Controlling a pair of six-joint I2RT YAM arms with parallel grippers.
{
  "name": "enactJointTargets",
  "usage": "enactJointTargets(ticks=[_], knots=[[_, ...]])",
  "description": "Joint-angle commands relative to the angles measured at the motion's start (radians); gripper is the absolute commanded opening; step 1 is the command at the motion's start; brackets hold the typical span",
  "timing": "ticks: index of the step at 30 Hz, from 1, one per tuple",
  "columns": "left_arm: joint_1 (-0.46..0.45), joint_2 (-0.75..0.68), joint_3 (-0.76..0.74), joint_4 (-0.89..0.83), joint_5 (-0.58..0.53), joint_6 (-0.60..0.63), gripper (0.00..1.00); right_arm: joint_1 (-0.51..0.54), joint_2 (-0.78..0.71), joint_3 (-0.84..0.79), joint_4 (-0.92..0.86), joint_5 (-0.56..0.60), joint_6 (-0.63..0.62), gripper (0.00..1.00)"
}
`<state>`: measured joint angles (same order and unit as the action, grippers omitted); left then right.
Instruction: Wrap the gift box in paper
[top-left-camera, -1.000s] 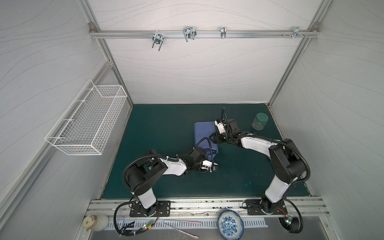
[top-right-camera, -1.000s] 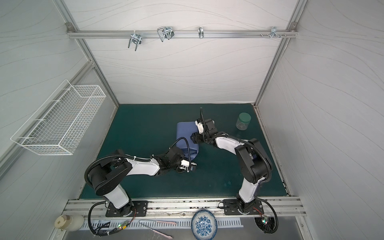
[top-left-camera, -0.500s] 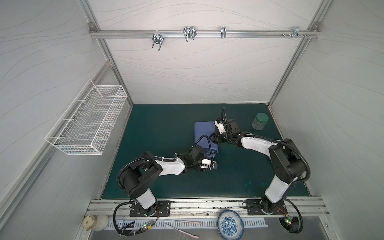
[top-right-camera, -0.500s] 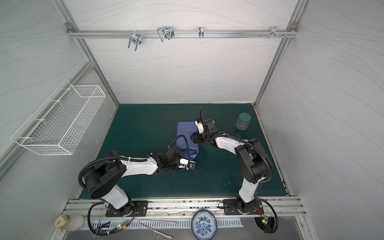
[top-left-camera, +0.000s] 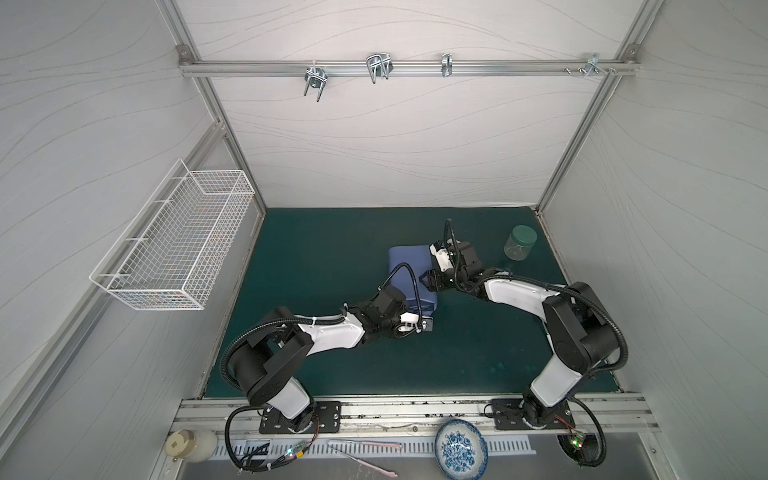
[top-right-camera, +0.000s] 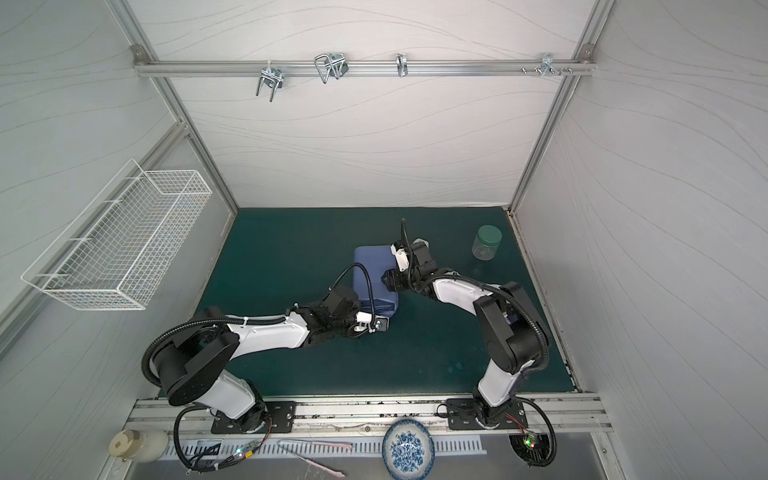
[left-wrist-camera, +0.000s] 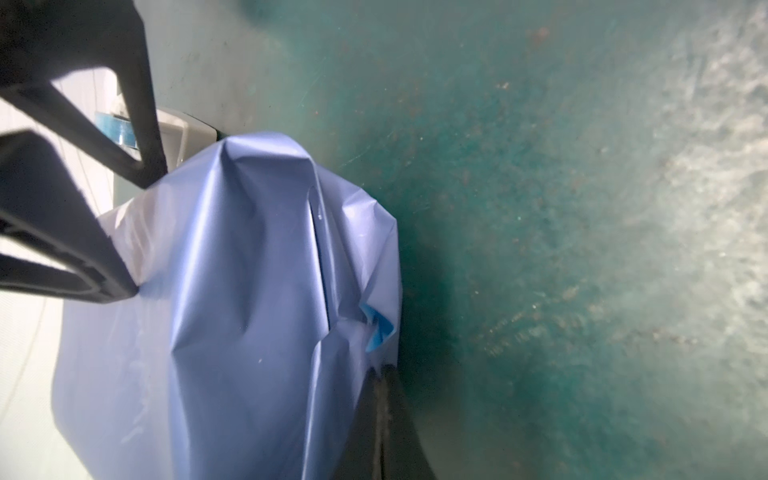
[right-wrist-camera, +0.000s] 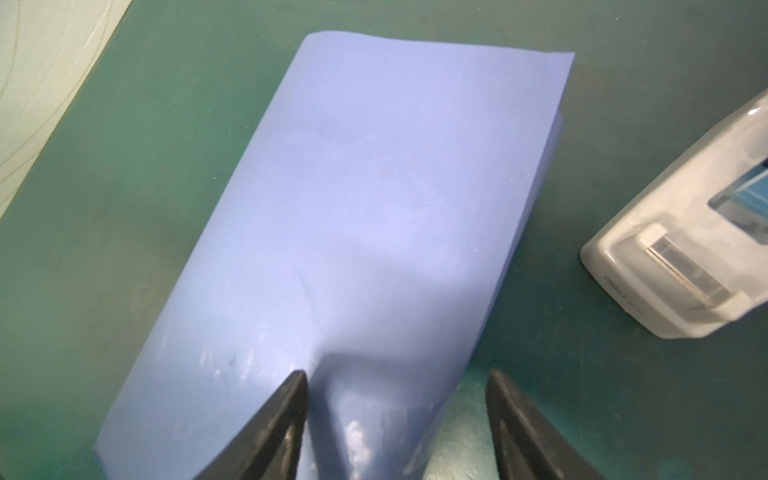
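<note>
The paper (top-left-camera: 409, 272) (top-right-camera: 372, 274) lies as a blue, wrapped bundle in the middle of the green mat. It covers the gift box, which is hidden. In the left wrist view the paper (left-wrist-camera: 249, 291) ends in crumpled folds, and my left gripper (left-wrist-camera: 384, 395) is shut with its tips touching that folded end. In both top views the left gripper (top-left-camera: 428, 325) (top-right-camera: 384, 325) sits at the bundle's near end. My right gripper (right-wrist-camera: 395, 399) (top-left-camera: 428, 279) is open at the bundle's right side. One of its fingers (right-wrist-camera: 291, 415) rests on the paper (right-wrist-camera: 374, 208) and the other hangs over the mat.
A white tape dispenser (right-wrist-camera: 685, 257) (left-wrist-camera: 183, 133) stands on the mat just beyond the bundle's far right corner. A green-lidded jar (top-left-camera: 519, 243) (top-right-camera: 487, 242) is at the back right. A wire basket (top-left-camera: 174, 237) hangs on the left wall. A patterned bowl (top-left-camera: 461, 449) lies in front of the rail.
The left arm's elbow has swung to the left and lower, while its shut gripper has stayed at the bundle's near end. The right arm has hardly moved.
</note>
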<state>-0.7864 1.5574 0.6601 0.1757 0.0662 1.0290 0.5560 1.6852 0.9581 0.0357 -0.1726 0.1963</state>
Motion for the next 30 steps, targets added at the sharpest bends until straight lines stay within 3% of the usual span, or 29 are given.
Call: enactJointTargets(ticks=[1, 11, 18, 23, 27, 30], knots=[[0.016, -0.005, 0.006, 0.022, 0.033, -0.03, 0.0, 0.007, -0.048, 0.009, -0.062, 0.013, -0.031, 0.71], [0.029, -0.009, -0.012, 0.041, 0.046, -0.04, 0.0, -0.001, -0.239, -0.039, -0.101, 0.097, -0.039, 0.74], [0.035, -0.005, -0.019, 0.048, 0.051, -0.044, 0.0, 0.004, -0.496, -0.302, -0.092, 0.053, 0.036, 0.67], [0.038, -0.014, -0.024, 0.052, 0.063, -0.05, 0.0, 0.066, -0.617, -0.523, 0.094, 0.004, 0.128, 0.5], [0.041, -0.023, -0.03, 0.058, 0.079, -0.058, 0.0, 0.198, -0.598, -0.617, 0.247, 0.082, 0.077, 0.42], [0.047, -0.025, -0.033, 0.06, 0.09, -0.063, 0.0, 0.25, -0.553, -0.709, 0.466, 0.105, 0.05, 0.38]])
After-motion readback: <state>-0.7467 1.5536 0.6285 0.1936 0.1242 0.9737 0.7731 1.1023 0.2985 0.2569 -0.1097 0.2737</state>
